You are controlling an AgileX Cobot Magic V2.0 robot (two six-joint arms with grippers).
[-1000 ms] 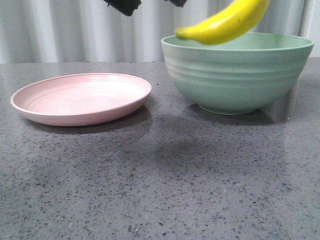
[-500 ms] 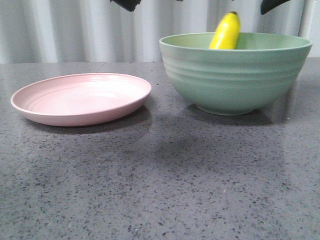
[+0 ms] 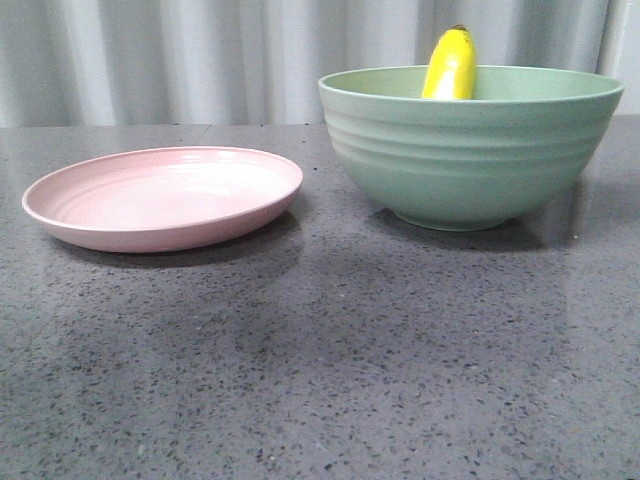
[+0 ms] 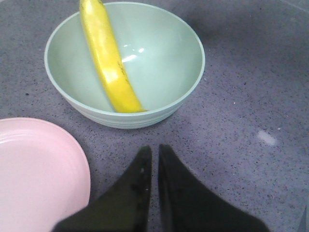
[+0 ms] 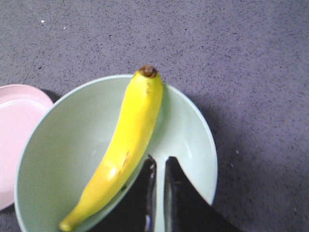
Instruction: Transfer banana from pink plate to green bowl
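The yellow banana (image 3: 451, 66) lies inside the mint-green bowl (image 3: 470, 160), its dark tip leaning on the far rim and sticking above it. It also shows in the left wrist view (image 4: 108, 60) and the right wrist view (image 5: 125, 145), resting across the bowl's inside (image 4: 159, 58) (image 5: 63, 159). The pink plate (image 3: 160, 195) sits empty to the left of the bowl. My left gripper (image 4: 154, 151) is shut and empty, high over the table beside plate (image 4: 34, 174) and bowl. My right gripper (image 5: 159, 160) is shut and empty, above the bowl. Neither gripper shows in the front view.
A grey speckled tabletop (image 3: 330, 370) carries both dishes. A pale pleated curtain (image 3: 200, 60) closes off the back. The plate's edge also shows in the right wrist view (image 5: 17, 130).
The banana, held above the bowl a second ago, has been let go and now rests inside it. Both grippers have risen out of the front view.
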